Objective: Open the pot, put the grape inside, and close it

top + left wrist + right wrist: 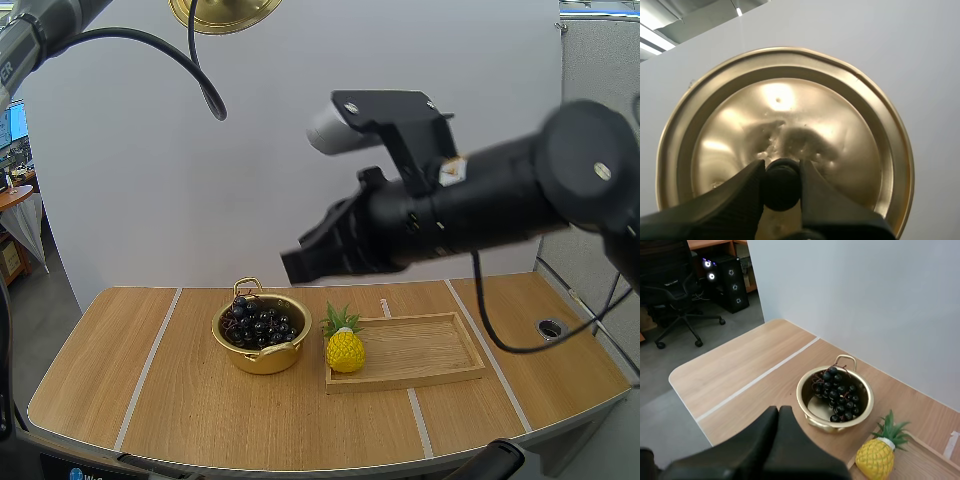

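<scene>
L claw (pixel 781 172) clamped on lid (pixel 790 110) knob (pixel 781 189), lid up high. R claw (pixel 777 412) fingers together, empty. Pot (pixel 800 395) open, grapes (pixel 839 392) inside, just ahead & below R claw.

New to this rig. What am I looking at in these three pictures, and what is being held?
It is a robot with two arms, each ending in a two-fingered hand. One picture comes from a camera behind and above the arms, looking down on a table. The other two come from cameras riding on the wrists. On the table are a gold pot with grapes inside, a pineapple and a wooden tray. The left hand pinches the pot's lid by its knob, high above the table. The right hand is shut on nothing, in the air near the pot.
</scene>
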Controlling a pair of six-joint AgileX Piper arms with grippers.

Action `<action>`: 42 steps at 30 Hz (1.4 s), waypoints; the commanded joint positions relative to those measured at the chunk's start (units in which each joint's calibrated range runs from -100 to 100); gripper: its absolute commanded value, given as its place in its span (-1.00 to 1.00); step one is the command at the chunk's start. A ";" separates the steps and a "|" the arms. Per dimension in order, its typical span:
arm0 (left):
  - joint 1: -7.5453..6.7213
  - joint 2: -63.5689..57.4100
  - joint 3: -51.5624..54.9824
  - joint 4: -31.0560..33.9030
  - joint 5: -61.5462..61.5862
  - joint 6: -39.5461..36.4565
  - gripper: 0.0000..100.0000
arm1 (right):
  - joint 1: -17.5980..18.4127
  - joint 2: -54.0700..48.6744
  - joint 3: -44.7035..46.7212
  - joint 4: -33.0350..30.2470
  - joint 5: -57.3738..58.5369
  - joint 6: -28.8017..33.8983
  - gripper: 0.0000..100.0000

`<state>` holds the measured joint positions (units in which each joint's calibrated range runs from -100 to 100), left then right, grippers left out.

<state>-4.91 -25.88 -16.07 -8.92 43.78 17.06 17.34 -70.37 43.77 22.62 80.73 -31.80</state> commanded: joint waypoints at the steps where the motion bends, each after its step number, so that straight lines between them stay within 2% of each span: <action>1: -0.05 -0.31 -0.46 0.10 -1.93 -0.60 -1.00 | 0.03 -6.91 3.60 -2.52 2.42 0.45 -1.00; 12: -0.05 -0.31 -0.46 0.10 -1.93 -0.60 -1.00 | 0.03 -20.96 12.99 -4.49 5.84 1.82 -1.00; 19: -0.05 -0.31 -0.46 0.10 -1.93 -0.60 -1.00 | 0.03 -27.16 14.18 -9.42 5.97 5.54 -1.00; 31: -0.05 -0.31 -0.46 -0.06 -1.94 -0.60 -1.00 | 0.03 -28.54 14.83 -16.58 11.06 6.89 -1.00; 33: -0.05 -0.58 -0.46 -0.03 2.64 -0.60 -1.00 | -0.05 -28.54 14.83 -16.84 11.06 6.89 -1.00; 37: -0.05 -1.60 -0.46 0.21 24.32 -0.60 -1.00 | -0.33 -28.54 14.83 -16.96 11.06 6.89 -1.00; 42: -0.05 -1.36 -0.46 0.10 43.84 -0.60 -1.00 | -0.33 -28.54 14.83 -16.96 11.06 6.89 -1.00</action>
<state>-4.91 -27.03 -16.21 -8.92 78.92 17.06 17.20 -98.48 58.41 6.27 91.79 -25.02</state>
